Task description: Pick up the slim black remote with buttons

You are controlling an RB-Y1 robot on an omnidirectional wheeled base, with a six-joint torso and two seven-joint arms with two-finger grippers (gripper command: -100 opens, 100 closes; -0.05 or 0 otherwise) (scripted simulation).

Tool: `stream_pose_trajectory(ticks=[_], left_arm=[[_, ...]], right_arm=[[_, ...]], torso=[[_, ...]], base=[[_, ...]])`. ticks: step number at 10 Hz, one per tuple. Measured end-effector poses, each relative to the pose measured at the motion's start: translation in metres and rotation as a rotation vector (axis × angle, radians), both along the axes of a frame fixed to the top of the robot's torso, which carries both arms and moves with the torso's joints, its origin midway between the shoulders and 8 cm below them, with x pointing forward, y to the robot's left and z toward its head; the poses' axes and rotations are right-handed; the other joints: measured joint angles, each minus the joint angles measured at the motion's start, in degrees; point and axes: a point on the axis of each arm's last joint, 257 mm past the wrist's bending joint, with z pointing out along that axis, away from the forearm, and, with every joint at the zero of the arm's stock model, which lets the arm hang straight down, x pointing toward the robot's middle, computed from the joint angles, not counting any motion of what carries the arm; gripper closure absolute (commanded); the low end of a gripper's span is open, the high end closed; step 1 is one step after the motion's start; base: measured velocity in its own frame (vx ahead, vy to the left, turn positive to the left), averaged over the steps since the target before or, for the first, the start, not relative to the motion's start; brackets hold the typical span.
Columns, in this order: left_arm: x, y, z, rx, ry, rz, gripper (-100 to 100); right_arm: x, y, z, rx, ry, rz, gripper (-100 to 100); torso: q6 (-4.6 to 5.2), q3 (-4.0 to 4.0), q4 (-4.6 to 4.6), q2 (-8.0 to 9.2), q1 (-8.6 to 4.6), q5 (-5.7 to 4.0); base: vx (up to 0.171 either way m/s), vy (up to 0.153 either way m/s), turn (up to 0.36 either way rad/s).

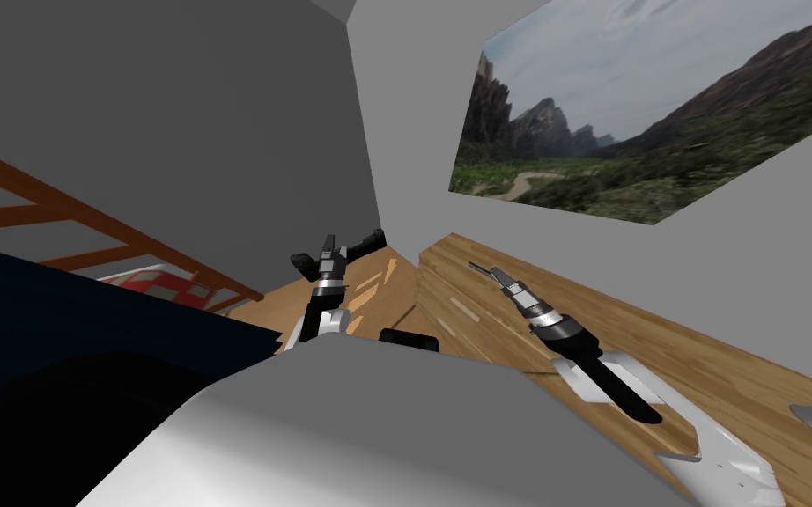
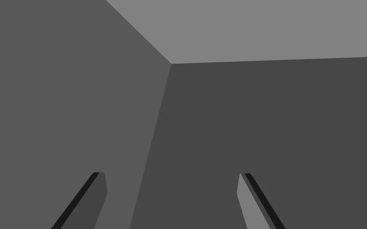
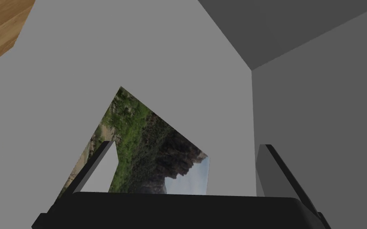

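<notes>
Your left claw and right claw both stand wide open, holding nothing. The slim black remote cannot be made out in these views.

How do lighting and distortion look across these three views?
Head view: rolled, wide lens, walls splay and the landscape picture skews; pale streaks cross the wooden surface; lower left is dim. Left wrist view: flat grey shading, no cast shadows, left claw open. Right wrist view: evenly lit, right claw open.
</notes>
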Motion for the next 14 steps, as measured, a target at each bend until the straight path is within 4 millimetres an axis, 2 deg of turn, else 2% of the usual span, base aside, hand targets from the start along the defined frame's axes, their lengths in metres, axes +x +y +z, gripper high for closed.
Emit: stream_pose_trajectory(ticks=[3,6,7,8,14], left_arm=[[0.000,0.000,0.000,0.000,0.000,0.000,0],[0.000,0.000,0.000,0.000,0.000,0.000,0],[0.000,0.000,0.000,0.000,0.000,0.000,0],[0.000,0.000,0.000,0.000,0.000,0.000,0],[0.000,0.000,0.000,0.000,0.000,0.000,0]], right_arm=[[-0.002,-0.014,-0.029,-0.104,0.064,0.012,-100],[0.001,-0.027,-0.048,-0.208,0.114,0.031,-100],[0.002,-0.037,-0.061,-0.252,0.138,0.033,-100],[0.000,-0.039,-0.065,-0.284,0.151,0.043,-100],[-0.009,-0.083,-0.110,-0.525,0.255,0.076,-100]], torso=[[-0.01,-0.02,-0.01,-0.03,0.03,0.00],[0.01,-0.04,-0.01,-0.06,0.01,0.00],[-0.02,-0.07,-0.03,-0.12,0.04,0.00],[0.01,-0.06,-0.02,-0.10,0.03,0.01],[0.01,-0.06,-0.02,-0.10,0.00,0.00]], base=[[0.026,0.040,0.077],[0.041,0.042,0.109],[0.046,0.038,0.051],[0.048,0.040,0.076],[0.052,0.036,0.086]])
